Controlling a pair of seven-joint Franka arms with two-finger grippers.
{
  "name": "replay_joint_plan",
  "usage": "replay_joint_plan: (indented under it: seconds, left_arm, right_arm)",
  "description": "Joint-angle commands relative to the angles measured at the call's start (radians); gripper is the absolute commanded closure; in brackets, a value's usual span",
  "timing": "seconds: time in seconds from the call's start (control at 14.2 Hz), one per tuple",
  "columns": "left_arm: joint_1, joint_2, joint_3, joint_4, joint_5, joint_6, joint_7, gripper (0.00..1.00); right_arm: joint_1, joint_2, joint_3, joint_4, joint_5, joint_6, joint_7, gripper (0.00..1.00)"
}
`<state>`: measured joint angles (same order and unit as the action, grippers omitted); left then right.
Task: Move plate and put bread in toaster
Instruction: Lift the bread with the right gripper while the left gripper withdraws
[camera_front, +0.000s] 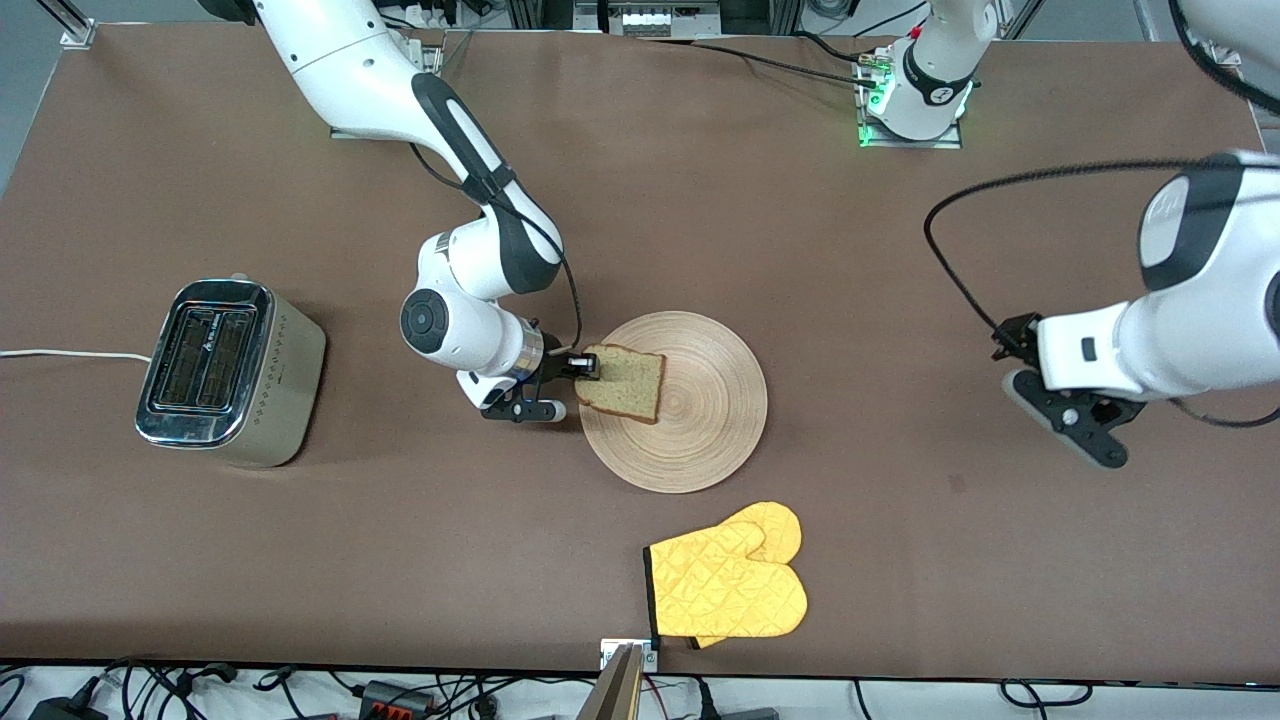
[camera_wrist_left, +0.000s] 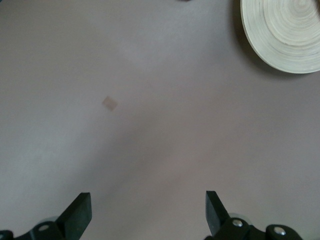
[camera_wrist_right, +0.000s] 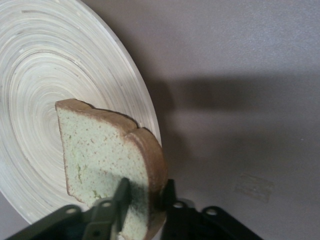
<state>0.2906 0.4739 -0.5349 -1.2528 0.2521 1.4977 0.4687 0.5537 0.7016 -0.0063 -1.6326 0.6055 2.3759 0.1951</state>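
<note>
The round light-wood plate (camera_front: 690, 420) lies mid-table. My right gripper (camera_front: 578, 368) is closing on one edge of the bread (camera_front: 625, 382), a light brown slice with darker crust, which rests on the plate and sticks out over its edge toward the toaster's end. In the right wrist view the bread's edge is between my fingers (camera_wrist_right: 122, 195), not yet pinched. The toaster (camera_front: 228, 372) stands at the right arm's end of the table, slots up. My left gripper (camera_front: 1065, 420) is open and empty over bare table at the left arm's end; its view shows the plate (camera_wrist_left: 285, 35).
A yellow oven mitt (camera_front: 728, 585) lies nearer the front camera than the plate. The toaster's white cord (camera_front: 70, 355) runs off the table's end. A small tape mark (camera_wrist_left: 110, 103) sits on the table under the left wrist.
</note>
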Motion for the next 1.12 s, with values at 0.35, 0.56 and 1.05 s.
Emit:
replay_joint_plan:
  seconds: [0.35,0.56,1.05]
  left_arm:
    - [-0.005,-0.171,0.059,-0.005,-0.049,-0.091,-0.494,0.0]
    - [-0.146,-0.276,0.312,-0.091,-0.238,-0.082,-0.595,0.0]
    - [-0.377,-0.51,0.566,-0.439,-0.252,0.189,-0.588,0.0]
  right_arm:
    - [0.011,-0.004,-0.004,0.025,0.011,-0.004,-0.003,1.0]
    - [0.02,-0.04,-0.015,0.04,-0.003,-0.044,0.0,1.0]
    - [0.006,-0.169,-0.174,0.073,-0.215,-0.357,-0.008,1.0]
